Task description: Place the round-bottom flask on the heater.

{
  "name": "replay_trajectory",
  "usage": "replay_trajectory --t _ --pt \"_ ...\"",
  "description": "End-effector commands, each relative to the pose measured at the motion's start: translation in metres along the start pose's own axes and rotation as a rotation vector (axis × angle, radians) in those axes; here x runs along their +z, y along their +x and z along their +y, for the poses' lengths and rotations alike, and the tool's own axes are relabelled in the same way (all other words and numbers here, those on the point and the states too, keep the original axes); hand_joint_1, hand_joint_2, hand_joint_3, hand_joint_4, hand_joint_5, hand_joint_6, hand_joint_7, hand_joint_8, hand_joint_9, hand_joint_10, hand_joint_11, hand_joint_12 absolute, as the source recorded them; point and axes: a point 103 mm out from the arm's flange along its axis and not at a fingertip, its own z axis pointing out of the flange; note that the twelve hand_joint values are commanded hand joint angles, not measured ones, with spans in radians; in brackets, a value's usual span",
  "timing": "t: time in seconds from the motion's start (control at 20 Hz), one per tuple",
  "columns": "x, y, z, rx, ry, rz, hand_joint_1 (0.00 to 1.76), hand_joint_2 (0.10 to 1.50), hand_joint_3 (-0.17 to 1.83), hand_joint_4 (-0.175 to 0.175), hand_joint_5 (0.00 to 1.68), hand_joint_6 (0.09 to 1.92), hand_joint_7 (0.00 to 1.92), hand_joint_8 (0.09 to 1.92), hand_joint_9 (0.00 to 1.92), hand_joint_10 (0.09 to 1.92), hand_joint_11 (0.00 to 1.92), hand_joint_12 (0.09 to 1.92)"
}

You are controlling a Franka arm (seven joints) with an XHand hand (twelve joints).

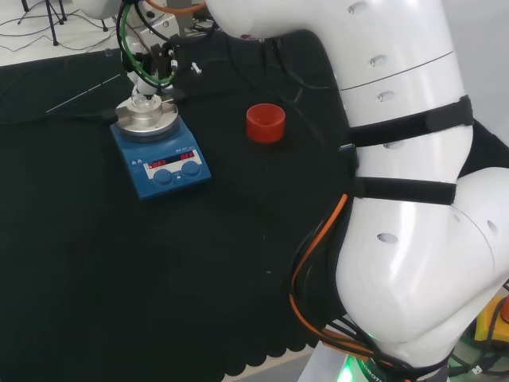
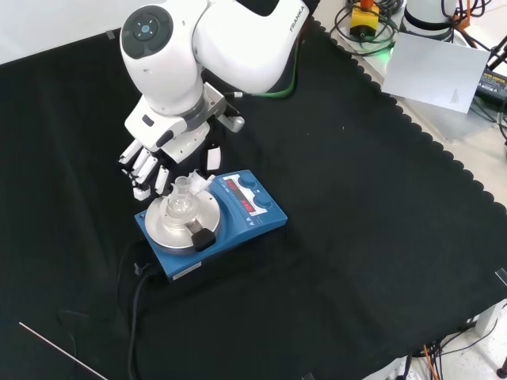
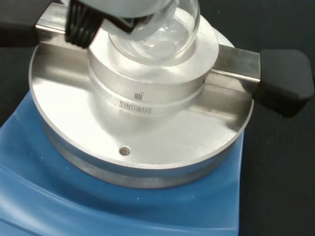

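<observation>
Fingers (image 2: 142, 170): bent at the flask's (image 2: 181, 202) neck in the front view; from here I cannot tell whether they grip it or only touch.
Hand (image 2: 162, 162): hangs over the heater's (image 2: 238, 214) far side, palm toward the flask, wrist above it.
Flask: clear, upright, its round bottom seated in the metal block (image 3: 147, 93) on the heater's plate (image 3: 74, 118).
Heater: blue, with red display and two knobs, on the black cloth (image 2: 356, 237).
Red ring (image 1: 265, 122): well apart from the heater, to its right in the head view.
Cable (image 2: 135, 317): runs from the heater toward the front view's bottom.
Thin rod (image 2: 55, 344): lies on the cloth near that corner.
</observation>
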Motion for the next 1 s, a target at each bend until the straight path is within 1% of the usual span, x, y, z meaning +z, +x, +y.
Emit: replay_trajectory --t 0.05,0.2,0.25,0.3,0.35,0.4,0.45,0.6,0.75,0.9,1.0 --pt "0.0 0.0 0.0 -0.003 0.015 0.014 1.06 0.67 0.88 0.161 1.04 1.18 0.36 0.69 0.48 0.69 0.12 1.35" --pt "0.002 -0.005 0.0 -0.009 0.029 0.022 1.02 0.87 0.49 0.174 0.98 1.1 0.31 0.71 0.42 0.73 0.08 1.37" --pt "0.003 -0.006 -0.001 -0.01 0.033 0.026 0.97 0.85 0.48 0.11 0.94 1.05 0.3 0.71 0.42 0.73 0.07 1.36" --pt "0.003 -0.008 -0.001 -0.011 0.036 0.026 0.94 0.8 0.54 0.051 0.9 1.01 0.29 0.7 0.41 0.73 0.06 1.36" --pt "0.004 -0.009 -0.001 -0.011 0.038 0.024 0.91 0.74 0.62 0.012 0.86 0.98 0.29 0.7 0.41 0.73 0.06 1.36" --pt "0.005 -0.01 -0.001 -0.011 0.044 0.024 0.89 0.71 0.67 -0.009 0.82 0.97 0.28 0.7 0.4 0.73 0.06 1.36" --pt "0.005 -0.01 -0.001 -0.009 0.05 0.023 0.88 0.68 0.7 -0.02 0.79 0.96 0.28 0.7 0.4 0.73 0.05 1.36" --pt "0.004 -0.012 -0.001 -0.005 0.052 0.024 0.87 0.66 0.74 -0.031 0.75 0.94 0.26 0.7 0.39 0.73 0.04 1.36" --pt "0.002 -0.009 -0.002 -0.004 0.054 0.02 0.87 0.65 0.74 -0.034 0.72 0.93 0.26 0.69 0.38 0.73 0.03 1.36" --pt "0.0 -0.01 -0.003 -0.007 0.045 0.03 0.87 0.65 0.75 -0.035 0.69 0.91 0.25 0.69 0.38 0.73 0.03 1.37" --pt "-0.004 -0.009 -0.006 -0.009 0.035 0.033 0.87 0.64 0.75 -0.036 0.59 0.88 0.25 0.69 0.38 0.73 0.02 1.37"
